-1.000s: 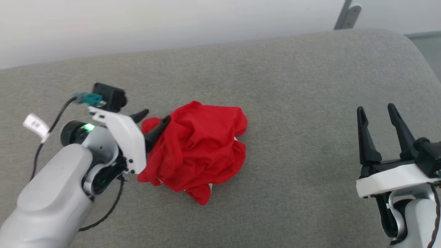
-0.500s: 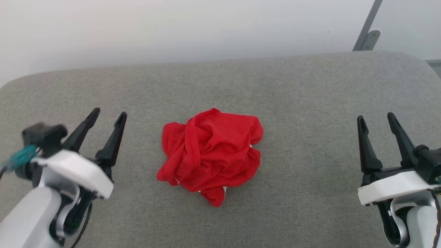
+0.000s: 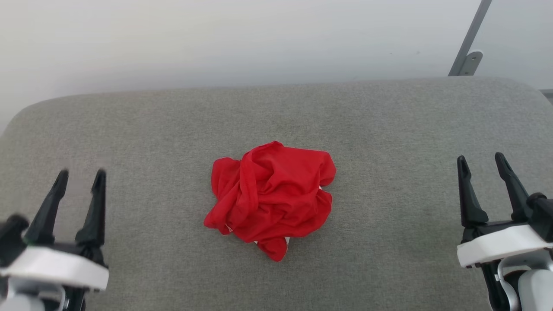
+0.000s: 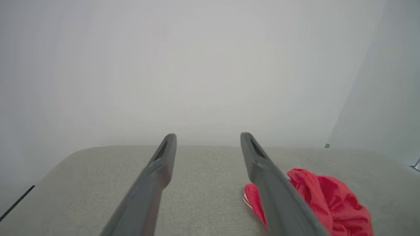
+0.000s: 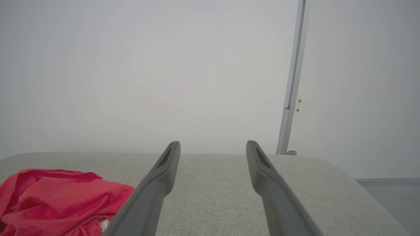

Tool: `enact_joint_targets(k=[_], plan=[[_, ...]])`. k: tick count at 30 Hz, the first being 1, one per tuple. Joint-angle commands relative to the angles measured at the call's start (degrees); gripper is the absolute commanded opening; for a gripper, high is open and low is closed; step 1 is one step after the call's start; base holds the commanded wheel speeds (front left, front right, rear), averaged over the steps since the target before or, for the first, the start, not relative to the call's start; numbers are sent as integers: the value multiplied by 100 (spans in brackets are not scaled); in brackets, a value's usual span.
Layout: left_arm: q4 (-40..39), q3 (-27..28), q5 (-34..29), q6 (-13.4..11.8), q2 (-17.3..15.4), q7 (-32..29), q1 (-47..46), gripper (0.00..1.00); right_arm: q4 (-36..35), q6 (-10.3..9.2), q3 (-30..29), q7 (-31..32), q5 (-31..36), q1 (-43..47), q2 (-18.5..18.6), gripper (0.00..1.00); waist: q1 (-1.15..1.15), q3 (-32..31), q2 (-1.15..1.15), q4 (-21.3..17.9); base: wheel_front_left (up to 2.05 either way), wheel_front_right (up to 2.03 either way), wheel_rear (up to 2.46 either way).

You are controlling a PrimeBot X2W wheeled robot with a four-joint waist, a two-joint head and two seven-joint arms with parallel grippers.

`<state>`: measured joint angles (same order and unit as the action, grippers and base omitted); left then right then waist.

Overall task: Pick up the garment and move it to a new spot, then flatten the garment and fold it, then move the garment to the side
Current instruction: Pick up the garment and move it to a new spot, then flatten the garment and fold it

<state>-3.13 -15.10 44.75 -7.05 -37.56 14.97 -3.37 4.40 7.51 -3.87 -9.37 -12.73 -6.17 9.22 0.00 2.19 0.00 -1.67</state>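
The garment (image 3: 272,198) is a crumpled red heap in the middle of the grey padded surface (image 3: 389,129), with bits of white showing at its lower edge. My left gripper (image 3: 81,176) stands open at the lower left, well clear of the cloth, nothing between its fingers. My right gripper (image 3: 481,160) stands open at the lower right, also apart from it. In the left wrist view the garment (image 4: 328,200) lies to the right of the open gripper (image 4: 207,137). In the right wrist view the garment (image 5: 55,196) lies at the lower left of the open gripper (image 5: 212,144).
A pale wall (image 3: 216,39) rises right behind the grey surface. A grey metal post with a bracket (image 3: 468,47) stands at the back right. The surface's rounded corners fall away at the far left and far right.
My left gripper has moved away from the garment's left side and pulled back to the lower left. The head camera has shifted. The right gripper has kept its place.
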Motion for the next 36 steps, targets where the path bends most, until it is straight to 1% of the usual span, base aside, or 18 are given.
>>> enact_joint_targets(k=[1, 4, 11, 17, 20, 23, 29, 36], plan=[[-21, 61, -81, 24, 44, 27, 126, 100, 7, -3, -4, -43, -38, 73, -13, 100, 0, 5, 0, 9, 0, 0, 0], [-103, 521, -290, 146, 363, 28, 467, 100, 20, -4, -72, -60, -46, 100, -9, 100, 0, 7, 0, 52, 0, 0, 0], [-86, 1336, -902, 620, 1078, 29, 999, 100, 2, -3, -178, -70, 3, 190, -56, 100, 0, 0, 0, 154, 0, 0, 0], [40, 1793, -1286, 1063, 1601, 29, 1195, 100, -25, -3, -227, -61, 50, 235, -130, 100, 0, -14, 0, 216, 0, 0, 0], [108, 1919, -1520, 1215, 1815, 29, 1178, 100, -36, -3, -244, -40, 62, 271, -161, 100, 0, -22, 0, 234, 0, 0, 0], [165, 1999, -1710, 1315, 2010, 29, 1196, 100, -45, -3, -257, -35, 82, 293, -184, 100, 0, -42, 0, 240, 0, 0, 0], [323, 2030, -2019, 1416, 2247, 30, 1209, 100, -3, -4, -279, -54, 83, 331, -198, 100, 0, -98, 0, 227, 0, 0, 0], [458, 1899, -2041, 1449, 2258, 30, 1179, 100, 28, -3, -257, -48, 98, 414, -212, 100, 0, -134, 0, 231, 0, 0, 0]])
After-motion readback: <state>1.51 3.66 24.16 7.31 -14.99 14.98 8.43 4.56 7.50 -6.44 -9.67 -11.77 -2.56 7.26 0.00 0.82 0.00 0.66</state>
